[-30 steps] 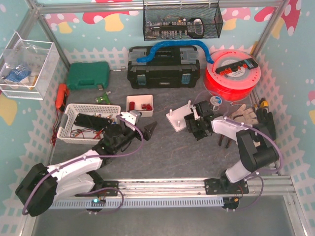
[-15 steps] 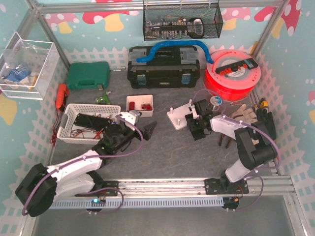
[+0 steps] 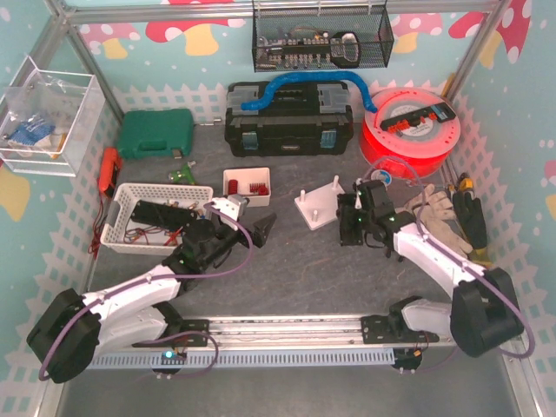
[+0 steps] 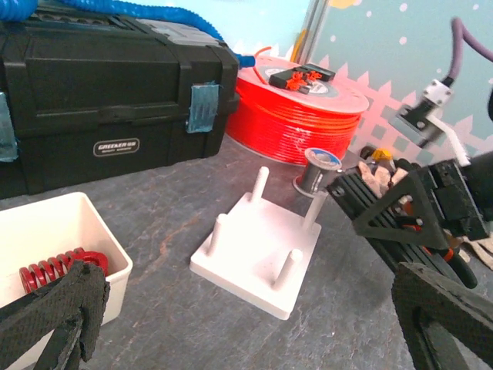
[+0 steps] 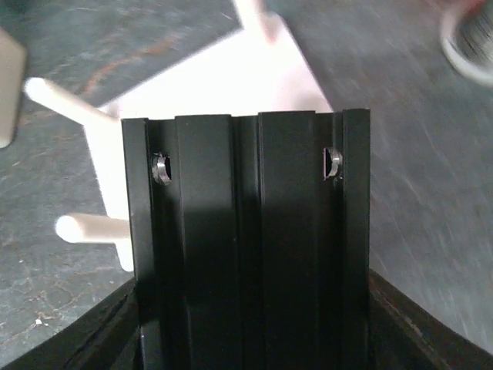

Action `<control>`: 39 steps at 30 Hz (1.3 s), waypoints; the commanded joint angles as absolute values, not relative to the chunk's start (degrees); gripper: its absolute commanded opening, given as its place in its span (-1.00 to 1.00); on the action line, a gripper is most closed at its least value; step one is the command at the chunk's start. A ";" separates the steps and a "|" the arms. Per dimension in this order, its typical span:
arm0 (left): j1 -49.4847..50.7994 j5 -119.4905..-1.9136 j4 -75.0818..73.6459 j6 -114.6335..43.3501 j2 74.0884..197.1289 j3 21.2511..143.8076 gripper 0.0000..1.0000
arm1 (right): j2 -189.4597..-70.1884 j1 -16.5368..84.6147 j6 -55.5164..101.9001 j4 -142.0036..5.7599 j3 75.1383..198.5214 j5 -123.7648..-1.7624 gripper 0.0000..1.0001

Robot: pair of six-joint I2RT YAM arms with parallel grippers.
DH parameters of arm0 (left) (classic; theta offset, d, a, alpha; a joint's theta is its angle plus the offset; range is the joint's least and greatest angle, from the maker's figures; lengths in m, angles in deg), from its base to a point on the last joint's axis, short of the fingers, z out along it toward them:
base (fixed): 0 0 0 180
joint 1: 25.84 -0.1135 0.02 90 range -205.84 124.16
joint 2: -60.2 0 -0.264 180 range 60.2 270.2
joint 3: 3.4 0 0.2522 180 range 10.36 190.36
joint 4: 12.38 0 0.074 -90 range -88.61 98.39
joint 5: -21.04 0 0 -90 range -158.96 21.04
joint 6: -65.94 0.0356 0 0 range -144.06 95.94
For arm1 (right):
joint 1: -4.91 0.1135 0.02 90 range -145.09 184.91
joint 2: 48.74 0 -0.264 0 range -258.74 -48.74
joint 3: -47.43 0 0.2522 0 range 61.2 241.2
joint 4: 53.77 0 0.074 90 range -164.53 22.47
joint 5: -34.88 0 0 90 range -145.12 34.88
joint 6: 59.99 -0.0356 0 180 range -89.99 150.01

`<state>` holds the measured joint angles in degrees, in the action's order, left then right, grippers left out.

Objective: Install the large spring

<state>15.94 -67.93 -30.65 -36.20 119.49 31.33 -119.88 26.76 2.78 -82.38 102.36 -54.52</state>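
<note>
Left wrist: left gripper point(image 4: 250, 289) spread wide; red spring point(image 4: 50, 271) (coiled) in bin point(image 4: 54, 227).

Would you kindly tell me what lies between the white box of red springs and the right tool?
The white peg base stands between the box and the right tool; this shows most clearly in the top view.
</note>
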 commanded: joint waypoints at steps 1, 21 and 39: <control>16.35 -68.51 -31.45 -35.58 119.05 31.08 0.98 | -115.44 26.97 -18.48 -92.65 98.61 -46.99 -0.20; 16.35 -69.07 -31.15 -35.31 118.64 30.87 0.99 | -125.50 26.97 -34.86 -99.31 98.64 -44.53 0.20; 14.13 -88.71 -12.51 -44.99 123.92 44.58 0.97 | -112.96 26.97 -4.45 -81.67 103.77 -50.68 0.84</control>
<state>15.70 -80.97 -23.48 -39.90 120.84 35.35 -115.22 26.76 -17.52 -93.90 104.96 -45.25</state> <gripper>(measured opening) 0.993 0.918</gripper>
